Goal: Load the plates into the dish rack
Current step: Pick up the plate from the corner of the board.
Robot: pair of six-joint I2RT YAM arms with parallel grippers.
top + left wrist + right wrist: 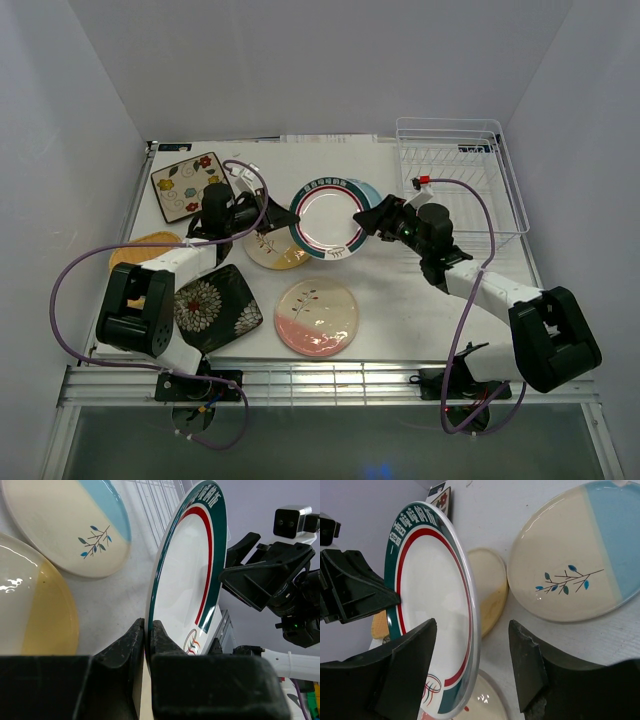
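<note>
Left end effector (146,630) pinches the teal-rimmed plate (185,580). Right end effector (472,627), spread, straddles its rim; dish rack (455,155) stands behind

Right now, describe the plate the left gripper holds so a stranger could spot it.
From the white wire dish rack, look left to the middle. There the left gripper pinches a tilted round plate, the only one with a teal lettered rim and red ring.

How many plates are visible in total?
7. Flowered square plate far left; orange-yellow plate partly under the left arm; black floral plate near left; pink plate near centre; yellow plate mid-table; teal-rimmed plate raised in the left gripper; blue plate behind it, partly hidden.
</note>
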